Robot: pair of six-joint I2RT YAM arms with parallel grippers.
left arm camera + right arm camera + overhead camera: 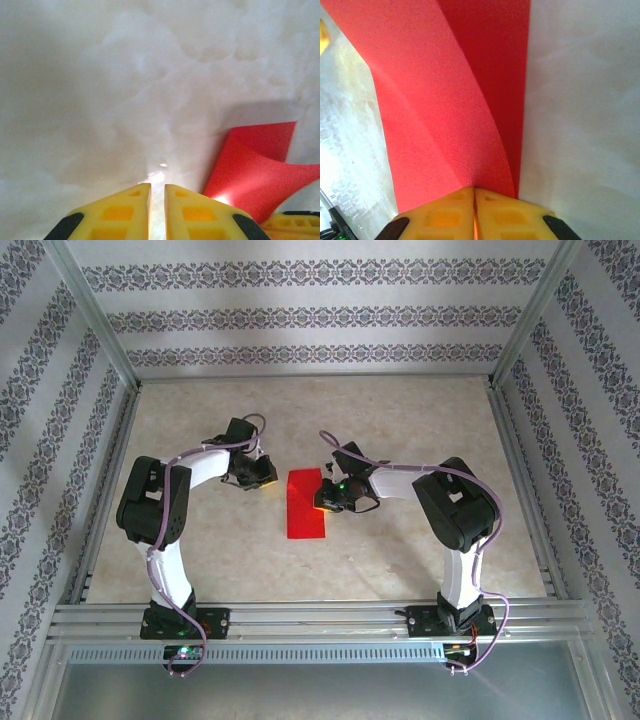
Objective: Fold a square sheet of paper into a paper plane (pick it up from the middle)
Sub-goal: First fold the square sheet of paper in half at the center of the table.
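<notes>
Paper count is one: a single red square sheet of paper (306,508) (255,165) (435,100). It lies at the middle of the bench (420,420), between the left arm (160,505) and the right arm (455,505). Part of it lies flat, and one flap curls up off the surface. Two pincers sit close to it. The right pincer (326,500) (473,192) has its fingers pressed together on the edge of the raised flap, pinching it. The left pincer (264,478) (157,192) is closed to a thin slit and holds nothing. It sits low over bare bench, just beside the sheet's left edge.
</notes>
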